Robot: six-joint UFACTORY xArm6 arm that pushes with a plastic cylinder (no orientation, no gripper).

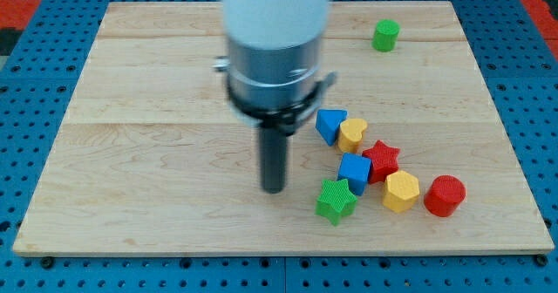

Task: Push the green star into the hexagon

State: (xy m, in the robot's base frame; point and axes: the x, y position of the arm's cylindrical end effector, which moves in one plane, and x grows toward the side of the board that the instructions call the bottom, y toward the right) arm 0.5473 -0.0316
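The green star (336,200) lies near the view's bottom, right of centre. The yellow hexagon (401,191) lies to its right, with the blue cube (355,171) and red star (381,160) between and above them. My tip (274,189) rests on the board just left of the green star, a short gap apart from it. The rod hangs from the large grey and white arm end above.
A blue block (330,125) and a yellow heart (352,134) sit above the cluster. A red cylinder (445,195) lies right of the hexagon. A green cylinder (385,35) stands near the top right. The wooden board (131,153) ends in blue pegboard all round.
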